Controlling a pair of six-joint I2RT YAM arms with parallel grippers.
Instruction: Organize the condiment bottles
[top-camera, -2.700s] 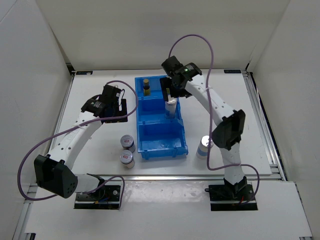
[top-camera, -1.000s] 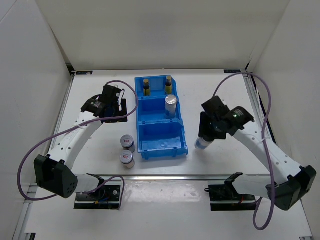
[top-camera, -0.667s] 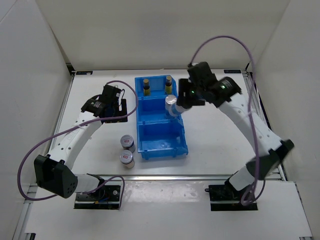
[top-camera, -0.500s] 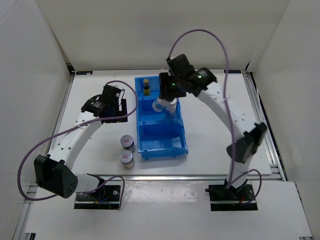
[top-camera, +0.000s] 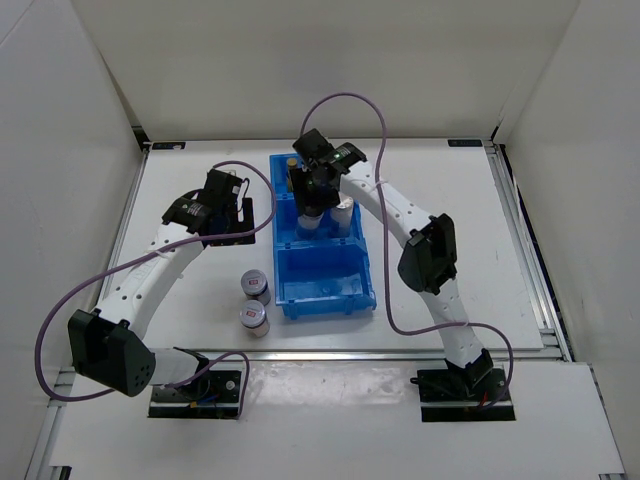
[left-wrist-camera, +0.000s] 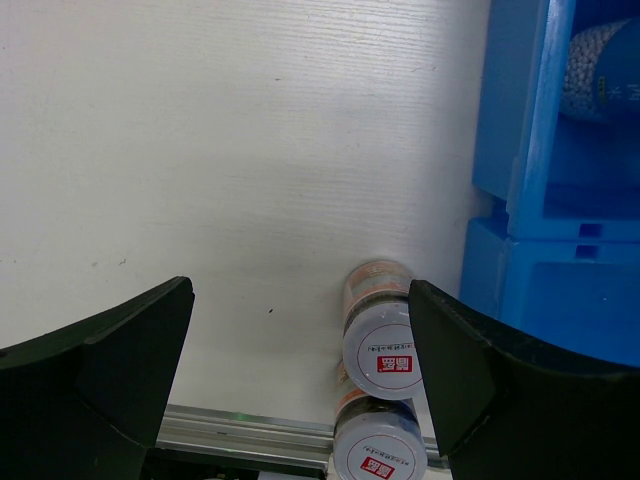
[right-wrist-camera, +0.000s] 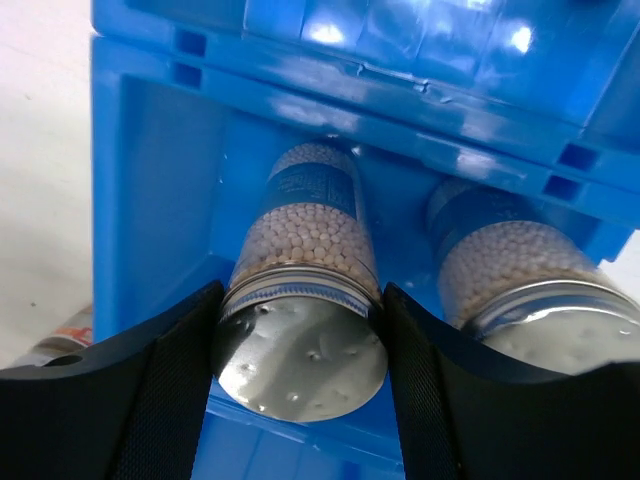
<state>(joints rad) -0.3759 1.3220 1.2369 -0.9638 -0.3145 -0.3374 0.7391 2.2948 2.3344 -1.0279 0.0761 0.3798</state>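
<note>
My right gripper (top-camera: 313, 203) is shut on a tall silver-lidded cylinder (right-wrist-camera: 300, 345) full of pale beads, held inside the middle compartment of the blue bin (top-camera: 325, 295) on its left side. A second such cylinder (right-wrist-camera: 535, 290) stands just to its right (top-camera: 345, 210). One slim amber bottle (top-camera: 293, 172) shows in the far compartment. Two short silver-lidded jars with red marks (top-camera: 255, 284) (top-camera: 254, 317) stand left of the bin. In the left wrist view they sit one (left-wrist-camera: 385, 350) behind the other (left-wrist-camera: 380, 455), under my open, empty left gripper (left-wrist-camera: 300, 300).
The blue bin's wall (left-wrist-camera: 540, 190) runs along the right edge of the left wrist view. The near compartment (top-camera: 322, 270) holds nothing. A metal rail (top-camera: 350, 352) marks the table's near edge. White walls enclose the table on three sides.
My right arm lifted the cylinder from the table right of the bin, swung it left over the bin and lowered it into the middle compartment. The left arm stayed still.
</note>
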